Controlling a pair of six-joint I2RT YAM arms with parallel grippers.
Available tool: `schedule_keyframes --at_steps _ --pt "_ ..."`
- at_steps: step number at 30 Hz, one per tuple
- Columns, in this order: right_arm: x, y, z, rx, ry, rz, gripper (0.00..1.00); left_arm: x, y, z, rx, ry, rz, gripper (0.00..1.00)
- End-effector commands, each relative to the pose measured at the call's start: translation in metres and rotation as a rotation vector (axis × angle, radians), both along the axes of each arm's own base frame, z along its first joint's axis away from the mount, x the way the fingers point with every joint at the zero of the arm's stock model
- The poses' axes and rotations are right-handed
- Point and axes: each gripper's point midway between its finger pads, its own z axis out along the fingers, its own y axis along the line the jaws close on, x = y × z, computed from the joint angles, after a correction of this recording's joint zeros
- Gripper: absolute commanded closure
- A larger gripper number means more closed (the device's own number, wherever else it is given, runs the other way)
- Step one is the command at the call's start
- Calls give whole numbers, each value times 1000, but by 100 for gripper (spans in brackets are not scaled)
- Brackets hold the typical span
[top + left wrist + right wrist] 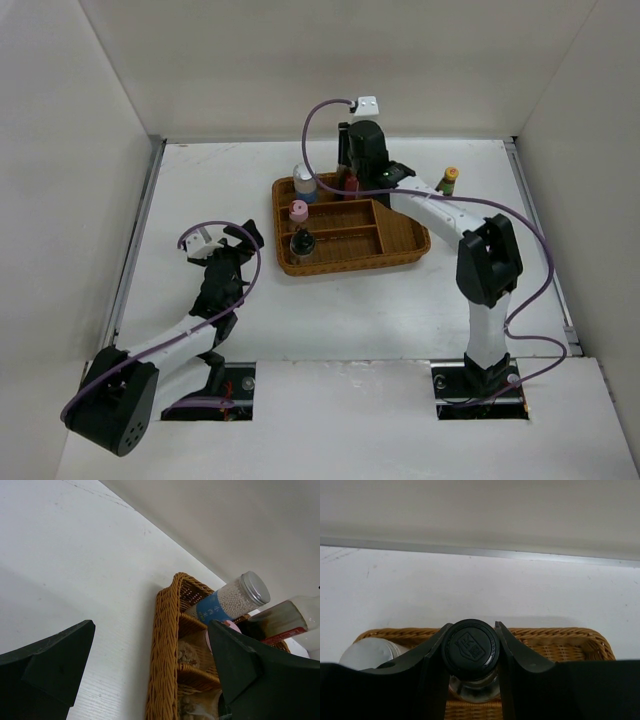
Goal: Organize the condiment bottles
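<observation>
My right gripper [471, 630] is shut on the black cap of the tall clear bottle [470, 647], which stands upright in the back of the wicker tray [400, 245]. In the top view this bottle [351, 185] is partly hidden under the wrist. The blue-banded bottle [304, 183], the pink-capped bottle [298, 211] and the black-capped round bottle [301, 243] stand along the tray's left side. The yellow-capped red-green bottle [449, 180] stands on the table right of the tray. My left gripper [235, 245] is open and empty left of the tray. The squat brown jar is not visible.
White walls close in the table on the left, back and right. The tray's inner partitions [350, 230] divide it into compartments. The left wrist view shows the tray's rim [162, 655] and the blue-banded bottle [225, 602] close ahead.
</observation>
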Motion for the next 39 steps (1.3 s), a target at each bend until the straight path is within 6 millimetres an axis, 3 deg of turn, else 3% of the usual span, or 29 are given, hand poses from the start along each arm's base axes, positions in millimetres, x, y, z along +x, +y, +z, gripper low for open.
schedule_keyframes --at_steps 1,6,14,17,21,26,29,33,39 --pt "1 10 44 129 -143 0 70 2 0 11 -29 -46 -3 0" --pt "-9 7 47 158 -146 6 47 2 -1 11 -29 -46 -6 0" --pt "-39 -9 91 209 -193 27 21 2 0 12 -31 -49 -4 0" --pt "-61 -24 106 240 -212 26 15 2 1 12 -30 -49 -3 0" --pt "-82 -73 111 258 -223 -43 12 2 0 12 -32 -49 -4 0" --pt "-92 -174 75 204 -183 -305 12 3 -2 11 -31 -44 -15 0" --pt "-94 -219 53 125 -136 -444 9 4 -3 9 -29 -37 -18 0" --pt "-84 -247 25 45 -46 -510 7 4 -5 9 -31 -37 -29 0" --pt "-59 -247 -3 52 28 -478 9 6 -6 7 -31 -28 -29 0"
